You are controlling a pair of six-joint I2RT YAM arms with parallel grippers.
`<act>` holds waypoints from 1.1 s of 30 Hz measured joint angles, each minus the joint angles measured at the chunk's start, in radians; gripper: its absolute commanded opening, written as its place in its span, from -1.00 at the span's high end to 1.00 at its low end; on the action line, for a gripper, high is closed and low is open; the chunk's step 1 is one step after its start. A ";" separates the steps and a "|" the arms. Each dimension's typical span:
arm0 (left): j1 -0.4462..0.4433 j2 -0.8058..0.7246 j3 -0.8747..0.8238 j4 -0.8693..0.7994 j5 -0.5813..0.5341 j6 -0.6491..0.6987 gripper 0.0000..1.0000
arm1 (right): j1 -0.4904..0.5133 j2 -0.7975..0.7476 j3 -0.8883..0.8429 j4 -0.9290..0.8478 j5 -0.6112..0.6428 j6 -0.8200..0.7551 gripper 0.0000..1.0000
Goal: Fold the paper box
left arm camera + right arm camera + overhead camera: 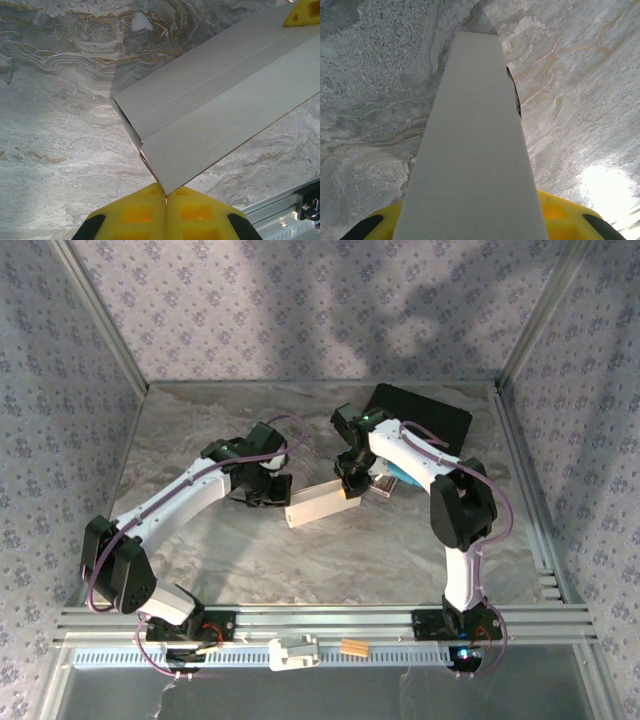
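Observation:
The paper box [318, 502] is a white, partly folded, long flat shape held above the marble table between both arms. My left gripper [276, 494] is shut on its left end; in the left wrist view the yellow fingertips [145, 212] pinch a corner of the box [220, 95], with folded layers showing at that edge. My right gripper [350, 488] is shut on the opposite end. In the right wrist view the box [472, 150] runs away from the gripper [475, 227] and hides the jaws. A tip of the right gripper's finger [302, 12] shows at the box's far end in the left wrist view.
A black case [420, 420] lies at the back right of the table. A small patterned card packet [393, 480] sits beside the right arm. On the front rail rest a white piece [295, 652] and a small tan piece [354, 648]. Patterned walls enclose the table.

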 measured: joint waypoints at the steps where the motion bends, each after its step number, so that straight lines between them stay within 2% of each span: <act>1: -0.003 0.000 -0.002 0.000 -0.002 0.000 1.00 | 0.000 0.000 0.000 0.000 0.000 0.000 0.51; 4: -0.016 -0.001 -0.014 0.006 -0.018 0.002 1.00 | 0.000 0.000 0.000 0.000 0.000 -0.001 0.43; 9: -0.047 -0.017 -0.057 0.051 -0.056 0.017 1.00 | 0.000 0.001 0.004 0.012 0.000 -0.043 -0.03; 13: -0.061 -0.024 -0.074 0.092 -0.078 0.024 1.00 | 0.000 -0.008 -0.010 0.086 -0.008 -0.109 -0.36; 18: -0.072 -0.024 -0.080 0.121 -0.093 0.029 1.00 | -0.014 -0.064 -0.047 0.160 -0.035 -0.201 -0.58; 25: -0.072 -0.013 -0.077 0.139 -0.096 0.031 1.00 | -0.023 -0.174 -0.102 0.236 -0.074 -0.301 -0.62; 33: -0.072 0.000 -0.064 0.139 -0.097 0.035 1.00 | -0.029 -0.318 -0.249 0.289 -0.095 -0.349 -0.42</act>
